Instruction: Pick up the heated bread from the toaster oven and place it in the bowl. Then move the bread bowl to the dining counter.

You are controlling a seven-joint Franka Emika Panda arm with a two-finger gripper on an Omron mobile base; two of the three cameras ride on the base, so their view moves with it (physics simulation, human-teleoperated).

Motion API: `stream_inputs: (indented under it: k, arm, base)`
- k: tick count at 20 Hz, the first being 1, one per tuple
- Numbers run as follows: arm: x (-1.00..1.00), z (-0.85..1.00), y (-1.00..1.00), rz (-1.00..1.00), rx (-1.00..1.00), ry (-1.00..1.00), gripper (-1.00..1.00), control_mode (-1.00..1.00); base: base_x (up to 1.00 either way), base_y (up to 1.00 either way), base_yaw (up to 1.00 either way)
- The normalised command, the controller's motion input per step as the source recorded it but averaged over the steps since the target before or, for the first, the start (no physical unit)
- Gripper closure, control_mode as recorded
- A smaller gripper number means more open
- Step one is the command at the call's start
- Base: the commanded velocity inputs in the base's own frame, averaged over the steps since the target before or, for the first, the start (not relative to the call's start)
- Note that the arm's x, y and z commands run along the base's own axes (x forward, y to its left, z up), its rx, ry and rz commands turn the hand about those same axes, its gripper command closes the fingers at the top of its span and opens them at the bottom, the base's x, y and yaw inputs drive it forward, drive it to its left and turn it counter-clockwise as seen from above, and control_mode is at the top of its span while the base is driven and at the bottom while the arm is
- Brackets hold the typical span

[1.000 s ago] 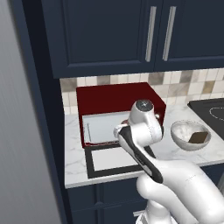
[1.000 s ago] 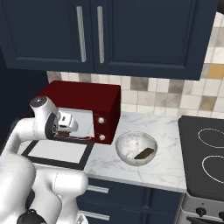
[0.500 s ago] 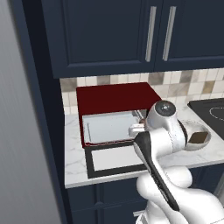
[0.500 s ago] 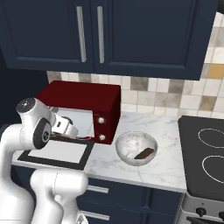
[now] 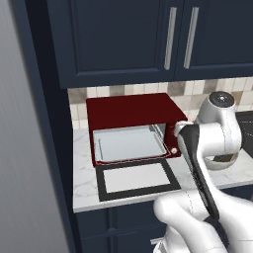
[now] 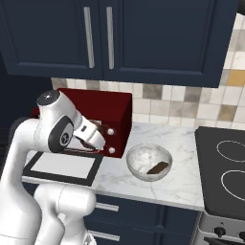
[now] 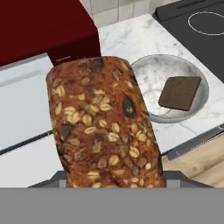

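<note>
The heated bread [image 7: 103, 127], an orange-brown crusty piece with seeds, fills the middle of the hand view and hides the fingertips. My gripper [image 6: 98, 139] is shut on it, in front of the right end of the dark red toaster oven [image 5: 128, 111] [image 6: 118, 107]. The oven door [image 5: 136, 178] lies flat, and the grey tray [image 5: 128, 143] inside is bare. The pale bowl [image 6: 141, 158] [image 7: 146, 72] stands on the counter to the right, beyond the bread, with a dark brown flat square piece [image 7: 179, 92] [image 6: 157, 168] in it. The dining counter is out of view.
A black stove top [image 6: 225, 167] [image 7: 197, 22] lies right of the bowl. Navy wall cabinets [image 5: 148, 34] hang above the oven. A dark tall panel [image 5: 44, 148] closes off the counter's left end. My own arm [image 5: 207, 143] hides part of the bowl in the left base view.
My hand has pulled out of the oven mouth and swung right toward the bowl, with the bread in it. Oven, bowl and base have stayed put.
</note>
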Motion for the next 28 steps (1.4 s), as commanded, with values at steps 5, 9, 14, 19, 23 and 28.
stream_inputs:
  k: [5, 9, 14, 19, 23, 28]
  arm:
    - [0.25, 0.0, -1.0, -0.28, 0.08, 0.09, 1.0, -1.0]
    - [0.65, -0.07, -1.0, -0.06, 0.16, 0.12, 1.0, -1.0]
    - [0.83, -0.36, -0.86, 0.02, 0.18, 0.21, 1.0, -1.0]
    - [0.57, -0.52, -0.22, 0.0, 0.01, 0.26, 1.0, -1.0]
    - [0.31, -0.67, -0.08, 0.0, 0.01, 0.15, 1.0, -1.0]
    - [0.19, -0.65, -0.2, 0.0, 0.01, 0.0, 1.0, -1.0]
  base:
    - [0.0, 0.0, 0.0]
    - [0.0, 0.0, 0.0]
    - [0.0, 0.0, 0.0]
    - [0.0, 0.0, 0.0]
    - [0.0, 0.0, 0.0]
    - [0.0, 0.0, 0.0]
